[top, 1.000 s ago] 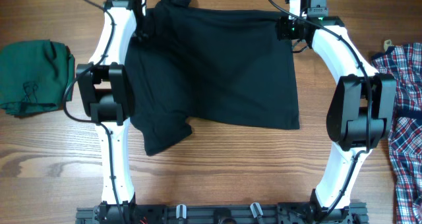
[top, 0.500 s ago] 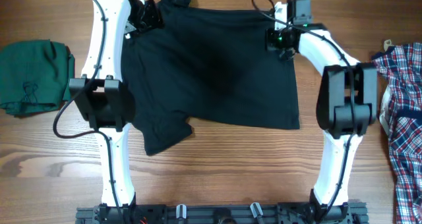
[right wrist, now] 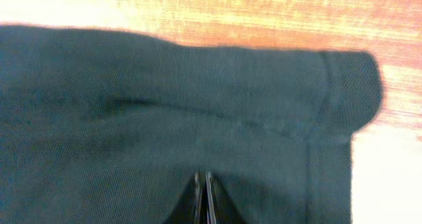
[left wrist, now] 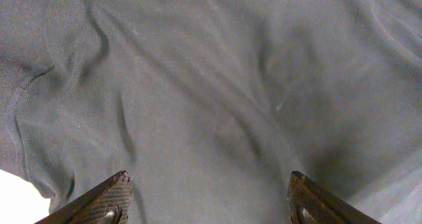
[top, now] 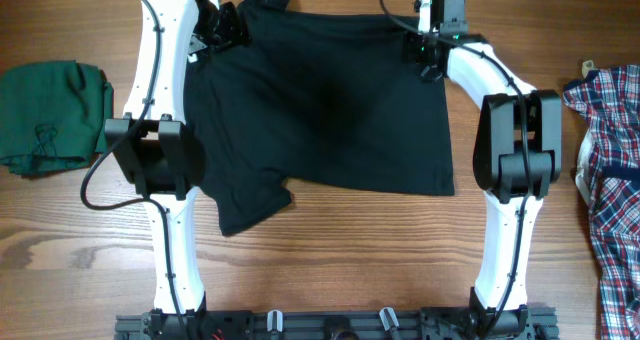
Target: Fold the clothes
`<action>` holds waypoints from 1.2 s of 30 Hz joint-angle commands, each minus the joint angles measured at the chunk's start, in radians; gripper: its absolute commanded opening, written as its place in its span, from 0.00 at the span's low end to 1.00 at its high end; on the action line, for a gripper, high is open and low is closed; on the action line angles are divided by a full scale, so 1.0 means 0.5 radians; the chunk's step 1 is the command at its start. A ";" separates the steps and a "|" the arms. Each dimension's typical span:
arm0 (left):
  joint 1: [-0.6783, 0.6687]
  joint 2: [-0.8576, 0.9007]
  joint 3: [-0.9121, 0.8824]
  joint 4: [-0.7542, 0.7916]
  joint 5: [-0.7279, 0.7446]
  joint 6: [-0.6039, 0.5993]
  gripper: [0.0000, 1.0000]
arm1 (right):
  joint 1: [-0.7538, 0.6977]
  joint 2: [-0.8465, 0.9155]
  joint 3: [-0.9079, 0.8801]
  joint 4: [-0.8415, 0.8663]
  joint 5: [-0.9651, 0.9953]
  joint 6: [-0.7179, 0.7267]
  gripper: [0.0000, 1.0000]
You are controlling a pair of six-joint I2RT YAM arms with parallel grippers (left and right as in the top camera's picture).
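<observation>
The clothes [top: 330,110], a black shirt, lie spread flat over the middle and back of the wooden table, with one sleeve [top: 250,205] sticking out at the front left. My left gripper [top: 225,25] hovers over the shirt's back left part. In the left wrist view its gripper [left wrist: 208,184] stands open, fingers [left wrist: 112,197] wide apart above wrinkled black fabric [left wrist: 211,85]. My right gripper [top: 425,52] is at the shirt's back right corner. In the right wrist view its tips [right wrist: 203,179] are pinched together in the cloth [right wrist: 165,105], near the hemmed corner.
A folded dark green garment [top: 50,115] lies at the left edge of the table. A red, white and blue plaid shirt [top: 605,160] lies at the right edge. Bare wood [top: 350,250] runs along the front, between the two arm bases.
The right gripper has moved a little left onto the shirt's back right corner and closed. The left gripper has risen over the shirt. The shirt itself lies as before.
</observation>
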 commanded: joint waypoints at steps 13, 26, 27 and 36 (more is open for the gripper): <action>-0.004 0.006 -0.005 -0.045 -0.006 -0.003 0.90 | 0.023 0.274 1.068 -1.633 -0.153 0.388 0.04; -0.004 0.006 -0.005 -0.040 -0.007 -0.003 1.00 | 0.021 0.704 1.067 -1.495 -0.088 0.401 0.04; -0.004 0.006 -0.005 -0.040 -0.007 -0.003 1.00 | 0.008 0.706 1.069 -1.448 -0.053 0.399 0.04; -0.004 0.006 -0.005 -0.043 -0.007 -0.003 0.99 | -0.072 0.703 1.078 -1.268 -0.037 0.343 0.04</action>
